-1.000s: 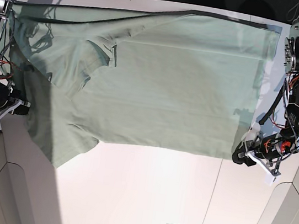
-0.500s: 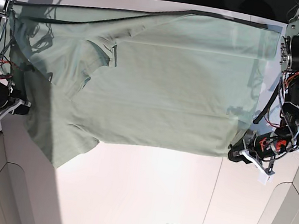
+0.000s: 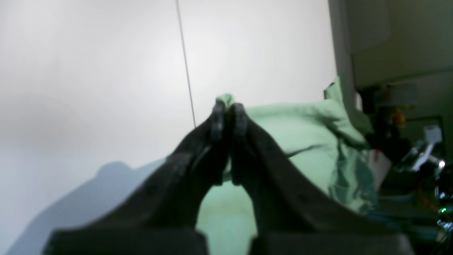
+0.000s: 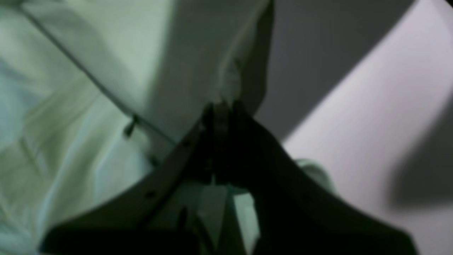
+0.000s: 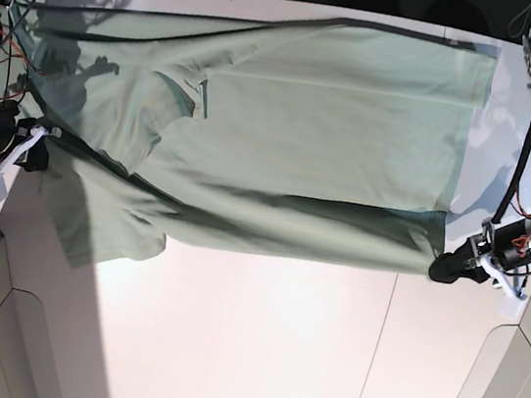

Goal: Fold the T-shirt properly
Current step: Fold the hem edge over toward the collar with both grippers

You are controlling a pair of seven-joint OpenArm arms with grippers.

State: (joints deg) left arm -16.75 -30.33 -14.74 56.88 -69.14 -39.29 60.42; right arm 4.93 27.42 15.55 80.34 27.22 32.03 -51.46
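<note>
Base view alone shows T-shirt [image 5: 304, 135] spread between both pincers.

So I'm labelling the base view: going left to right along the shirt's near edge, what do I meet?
Right gripper, jaws shut on the shirt's edge → T-shirt spread across the table → left gripper, jaws shut on the shirt's corner.

The right hand [image 4: 223, 106] fills the lower middle of the blurred view, its dark fingers [image 4: 212, 120] pressed together on a puckered edge of the T-shirt [image 4: 106, 71]. Pale green fabric spreads across the left, crossed by a thin dark trim line. To the right lies the white bench [image 4: 371, 124], partly in shadow.
</note>
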